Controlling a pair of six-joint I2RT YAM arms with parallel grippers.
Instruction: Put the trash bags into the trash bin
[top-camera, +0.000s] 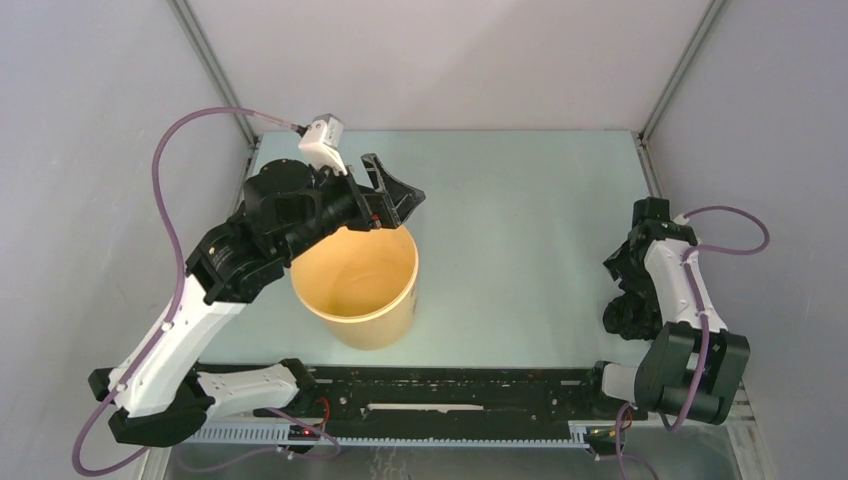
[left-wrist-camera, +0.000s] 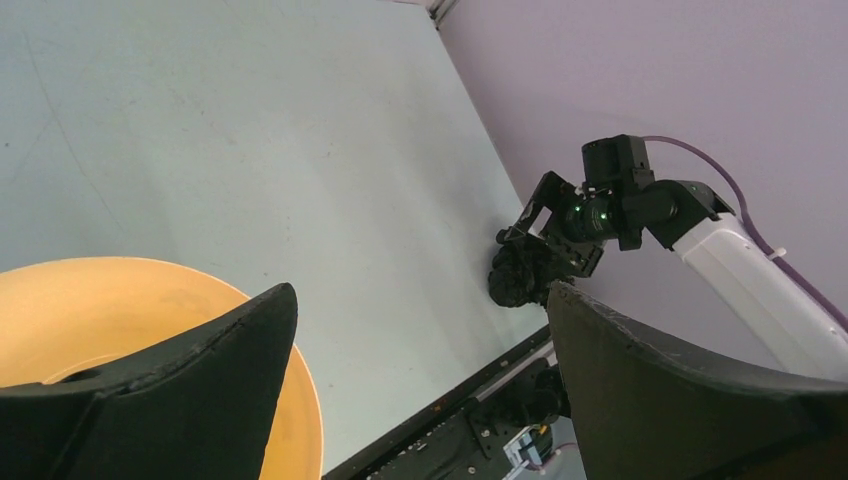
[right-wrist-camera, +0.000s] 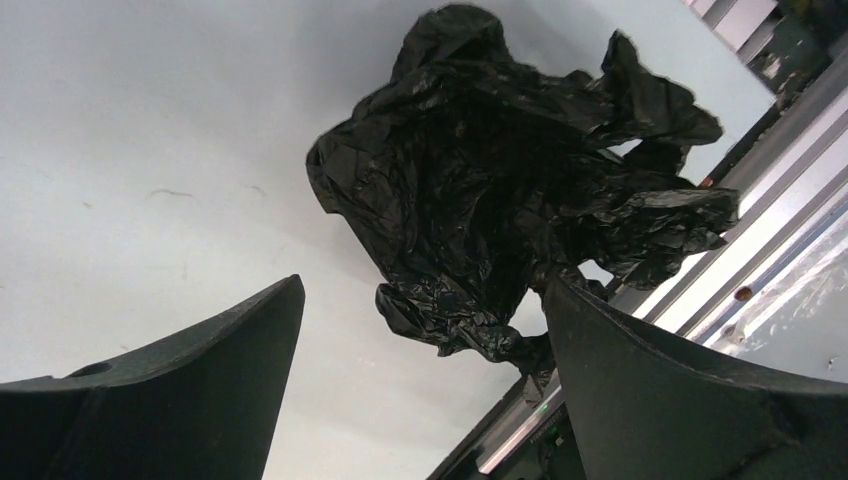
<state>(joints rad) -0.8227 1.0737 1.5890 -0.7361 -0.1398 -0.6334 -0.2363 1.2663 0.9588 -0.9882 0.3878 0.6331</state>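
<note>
- The trash bag (right-wrist-camera: 500, 190) lies crumpled in a glossy black wad on the table (top-camera: 520, 220), far over on my right side, close against the rail (right-wrist-camera: 720, 250) that runs along the near edge.
- My right jaws are spread wide and grasp nothing. In the right wrist view the wad sits just ahead of them, roughly centred in the gap. One fold comes very near the right-hand finger, but I cannot tell whether it touches.
- My left jaws are also released and empty. They hang just past the far rim of the trash bin (top-camera: 385, 320), with the left arm (top-camera: 240, 260) reaching across above it.
- The bin stands upright, well apart from the bag. From above its yellow inside shows no black plastic.
- I judge that nothing of the task is done yet: the bag is neither lifted nor gripped.
- What I think is left:
  - closing my right jaws on the wad
  - raising it off the table
  - carrying it leftward over the bin's mouth
  - letting it go there
- The thin film may slip or trail loose folds over the rim.
</note>
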